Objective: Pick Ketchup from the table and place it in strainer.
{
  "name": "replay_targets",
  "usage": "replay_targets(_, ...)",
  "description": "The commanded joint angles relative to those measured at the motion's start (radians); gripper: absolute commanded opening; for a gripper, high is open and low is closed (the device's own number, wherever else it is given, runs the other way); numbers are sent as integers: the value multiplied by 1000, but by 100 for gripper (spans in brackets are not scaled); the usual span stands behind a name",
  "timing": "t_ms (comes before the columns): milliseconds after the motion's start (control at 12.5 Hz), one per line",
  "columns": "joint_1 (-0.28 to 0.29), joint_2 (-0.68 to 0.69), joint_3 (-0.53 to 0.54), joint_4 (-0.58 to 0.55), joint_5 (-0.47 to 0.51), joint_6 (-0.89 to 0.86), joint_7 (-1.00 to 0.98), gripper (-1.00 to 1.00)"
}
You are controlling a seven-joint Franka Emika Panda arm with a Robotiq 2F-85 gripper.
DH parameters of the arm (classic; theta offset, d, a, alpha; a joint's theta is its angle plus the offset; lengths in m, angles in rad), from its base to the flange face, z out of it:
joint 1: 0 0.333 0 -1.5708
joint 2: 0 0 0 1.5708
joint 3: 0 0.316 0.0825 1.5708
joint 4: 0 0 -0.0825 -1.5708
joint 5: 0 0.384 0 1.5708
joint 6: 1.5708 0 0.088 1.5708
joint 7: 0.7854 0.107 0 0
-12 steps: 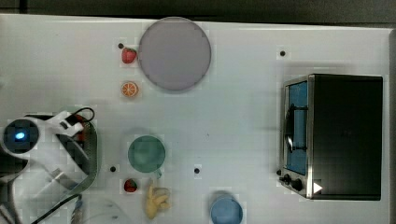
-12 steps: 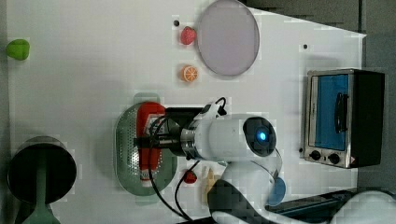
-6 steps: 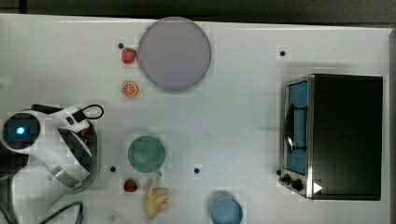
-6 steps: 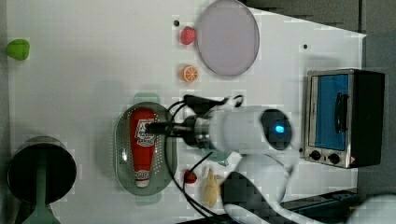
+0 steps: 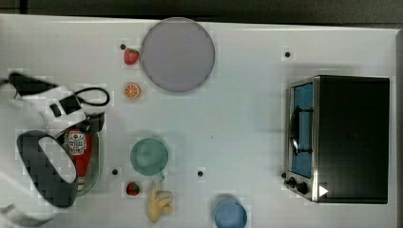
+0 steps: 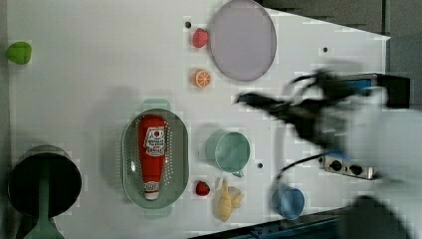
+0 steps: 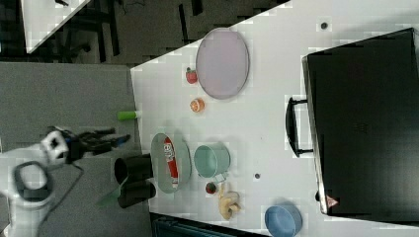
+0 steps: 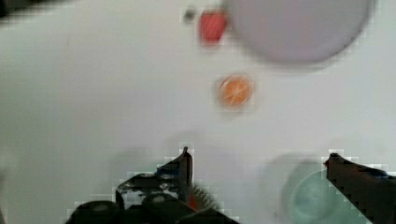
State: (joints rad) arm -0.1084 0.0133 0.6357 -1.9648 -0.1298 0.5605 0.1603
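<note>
**Ketchup lying in the strainer, gripper empty**

Going across the left view from its left: a green item [image 6: 19, 52] sits near the table edge, and a dark round stand [image 6: 44, 180] is below it. Next comes the strainer [image 6: 130, 164], and the ketchup [image 6: 152, 153] lies flat inside it, lengthwise along the oval, label up and white cap toward the left view's bottom. The bottle touches only the perforated floor; nothing grips it. Just right of the strainer stand 1 teal cup [image 6: 228, 151], 1 strawberry [image 6: 202, 187] and a banana [image 6: 225, 200]. Higher up are an orange slice [image 6: 201, 78], a 2nd strawberry [image 6: 200, 38] and the grey plate [image 6: 242, 40]. Further right the gripper [image 6: 249, 98] is blurred, well apart from the strainer; its 2 fingers stand spread wide with nothing between them (the wrist view shows the gap clearly). The toaster oven [image 5: 349, 137] is at the far right in the top view.

By this layout the placing looks done. If it needed regrasping, the bottle is likely light, smooth plastic that yields a little when squeezed, so it could slip or roll. The best hold would be across the narrow width at mid-body, over the label, not at the tapering cap.
</note>
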Motion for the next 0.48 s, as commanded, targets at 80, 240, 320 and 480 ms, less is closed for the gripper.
replay_targets(80, -114, -59, -118, 40, 49, -174, 57, 100)
replay_targets(240, -130, -99, -216, 79, 90, -264, 57, 100)
replay_targets(320, -131, -109, -263, 103, 99, -290, 57, 100)
replay_targets(480, -131, -114, -336, 150, 104, -350, 44, 100)
